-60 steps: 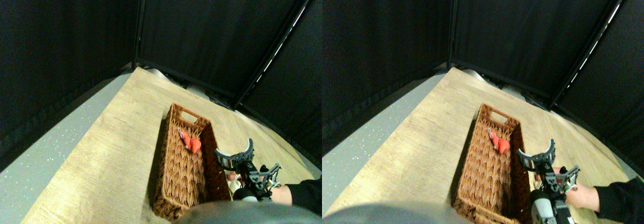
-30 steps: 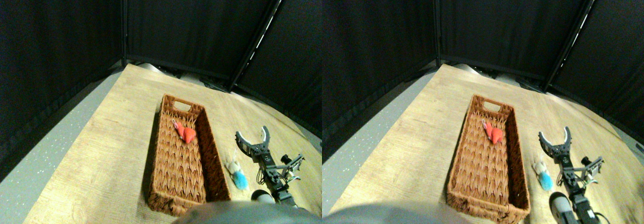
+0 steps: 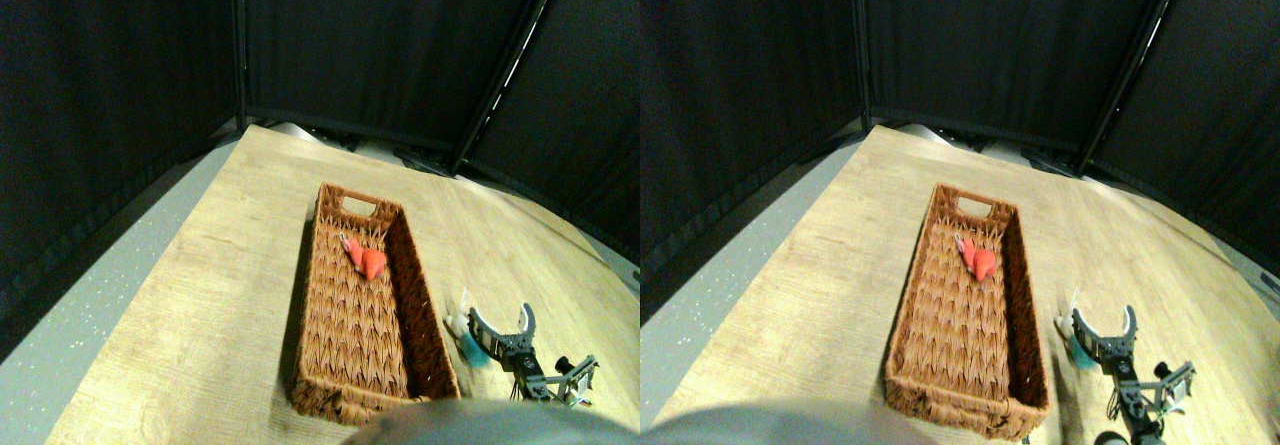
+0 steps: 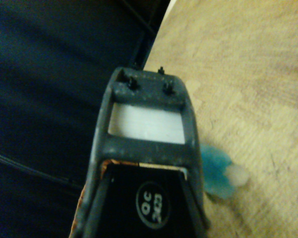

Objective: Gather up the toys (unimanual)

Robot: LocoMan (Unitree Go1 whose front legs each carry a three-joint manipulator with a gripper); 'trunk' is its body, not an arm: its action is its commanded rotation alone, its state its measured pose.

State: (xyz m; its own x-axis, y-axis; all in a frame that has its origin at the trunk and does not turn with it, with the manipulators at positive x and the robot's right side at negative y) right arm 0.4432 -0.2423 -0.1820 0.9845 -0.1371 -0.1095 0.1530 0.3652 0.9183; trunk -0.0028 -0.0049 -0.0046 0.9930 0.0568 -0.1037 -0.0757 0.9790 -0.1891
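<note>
A red plush toy (image 3: 366,261) lies inside the long brown wicker basket (image 3: 304,300), toward its far end. A small blue and white plush toy (image 3: 467,348) lies on the wooden board just right of the basket's near end. My right gripper (image 3: 500,317) is open, its two curved jaws spread, and it hovers directly beside and partly over this toy, hiding part of it. In the wrist view the blue and white toy (image 4: 217,171) shows on the wood beside the dark jaw frame, with nothing held.
The basket sits on a light wooden board (image 3: 230,265) bordered by grey speckled floor (image 3: 90,305) at the left. Black curtains (image 3: 350,45) close off the back and sides. Open wood lies left of the basket and beyond the gripper.
A person's hand that was by the gripper earlier is gone, leaving the blue and white toy beside the basket. The camera has shifted. My gripper has dropped closer to the toy.
</note>
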